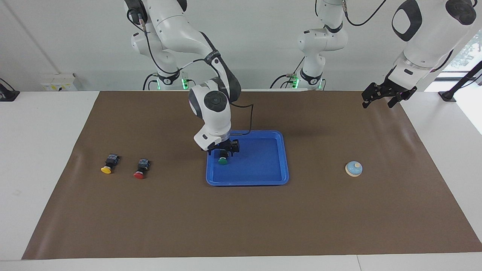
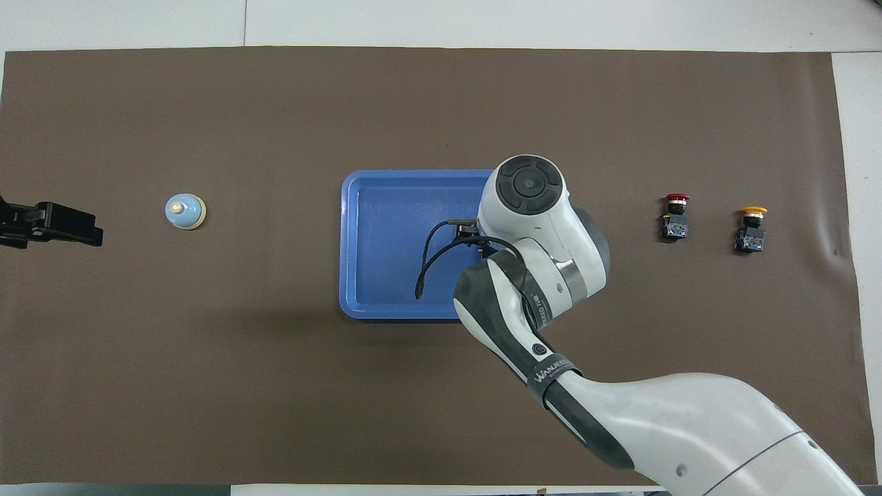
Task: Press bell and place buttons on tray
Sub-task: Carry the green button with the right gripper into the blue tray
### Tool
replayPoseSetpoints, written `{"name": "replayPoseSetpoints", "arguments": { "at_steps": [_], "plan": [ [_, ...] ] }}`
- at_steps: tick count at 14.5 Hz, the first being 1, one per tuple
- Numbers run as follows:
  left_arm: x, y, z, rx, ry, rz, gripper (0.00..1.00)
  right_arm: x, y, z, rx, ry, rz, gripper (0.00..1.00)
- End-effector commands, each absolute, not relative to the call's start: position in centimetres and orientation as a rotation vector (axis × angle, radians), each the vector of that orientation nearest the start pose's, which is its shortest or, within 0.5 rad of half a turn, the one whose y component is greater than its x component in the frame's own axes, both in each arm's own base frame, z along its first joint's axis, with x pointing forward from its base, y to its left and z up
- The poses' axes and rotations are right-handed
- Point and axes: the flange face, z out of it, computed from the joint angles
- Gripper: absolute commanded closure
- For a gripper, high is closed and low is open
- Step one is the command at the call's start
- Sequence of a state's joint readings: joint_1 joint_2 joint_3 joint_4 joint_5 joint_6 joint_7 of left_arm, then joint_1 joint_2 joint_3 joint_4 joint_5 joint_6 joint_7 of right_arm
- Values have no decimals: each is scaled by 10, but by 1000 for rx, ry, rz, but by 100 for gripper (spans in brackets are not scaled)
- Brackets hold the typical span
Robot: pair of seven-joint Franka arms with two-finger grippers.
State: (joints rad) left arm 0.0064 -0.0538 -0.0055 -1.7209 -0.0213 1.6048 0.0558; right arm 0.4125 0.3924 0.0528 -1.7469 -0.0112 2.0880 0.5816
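Note:
The blue tray point(image 1: 263, 165) lies mid-table on the brown mat. In it, at the end toward the right arm, the green button point(image 1: 223, 160) lies on the floor. My right gripper point(image 1: 224, 149) hovers just above that button, open, its fingers apart on either side of it and clear of the cap. In the overhead view the right arm's wrist hides the green button. The red button point(image 1: 140, 169) and yellow button point(image 1: 108, 164) lie on the mat toward the right arm's end. The bell point(image 1: 354, 168) stands toward the left arm's end. My left gripper point(image 1: 378, 101) waits open over its end of the mat.
The brown mat point(image 1: 241, 218) covers most of the white table. From overhead the tray point(image 2: 386, 241), bell point(image 2: 185, 211), red button point(image 2: 676, 216) and yellow button point(image 2: 752, 229) lie in one row across the mat. A black cable loops from the right wrist over the tray.

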Motion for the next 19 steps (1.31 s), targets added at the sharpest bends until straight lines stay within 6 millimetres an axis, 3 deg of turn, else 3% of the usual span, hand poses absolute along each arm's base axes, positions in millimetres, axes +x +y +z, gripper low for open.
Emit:
{"name": "replayPoseSetpoints", "arguments": {
  "at_steps": [1, 5, 8, 10, 14, 19],
  "plan": [
    [538, 0, 590, -3167, 76, 103, 0, 595, 244, 395, -3143, 278, 69, 0],
    [538, 0, 589, -3167, 76, 106, 0, 614, 148, 422, -3171, 233, 68, 0],
    [538, 0, 590, -3167, 76, 103, 0, 623, 85, 417, -3215, 304, 65, 0],
    [538, 0, 589, -3167, 76, 106, 0, 618, 58, 404, -3226, 284, 78, 0],
    [538, 0, 590, -3167, 76, 103, 0, 611, 17, 354, -3213, 279, -23, 0],
    [538, 0, 590, -3167, 76, 103, 0, 607, -10, 321, -3201, 278, -59, 0]
  ]
}}
